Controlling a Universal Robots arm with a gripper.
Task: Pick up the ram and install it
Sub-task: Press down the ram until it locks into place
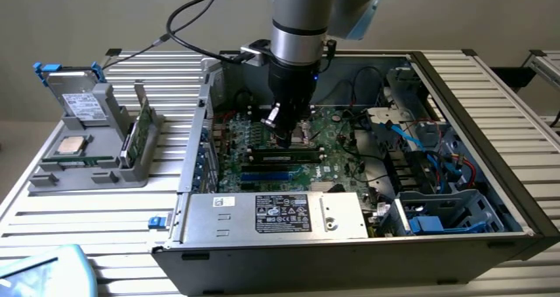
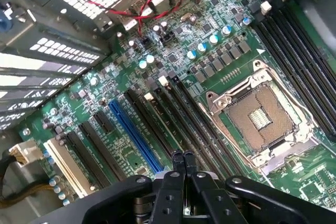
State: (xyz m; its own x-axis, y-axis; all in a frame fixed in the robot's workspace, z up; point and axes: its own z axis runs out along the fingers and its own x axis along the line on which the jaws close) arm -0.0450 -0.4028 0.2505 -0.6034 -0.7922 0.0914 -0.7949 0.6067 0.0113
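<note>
Hovering low inside the open computer case (image 1: 516, 198), the gripper (image 1: 284, 138) has its jaws clenched on nothing.

A ram (image 1: 282, 157) lies seated in a motherboard (image 2: 220, 61) slot just below the tips; case walls, blue cables (image 1: 411, 136) and the power supply (image 1: 275, 215) crowd it. Another stick (image 1: 140, 123) stands in the grey holder (image 1: 83, 169) on the bench, far left.

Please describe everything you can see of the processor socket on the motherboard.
The processor socket is square: a shiny metal frame around a brownish contact field with small parts in its middle. No chip sits in it. It lies flat on the green motherboard, beside long black memory slots. Nothing touches it.
</note>
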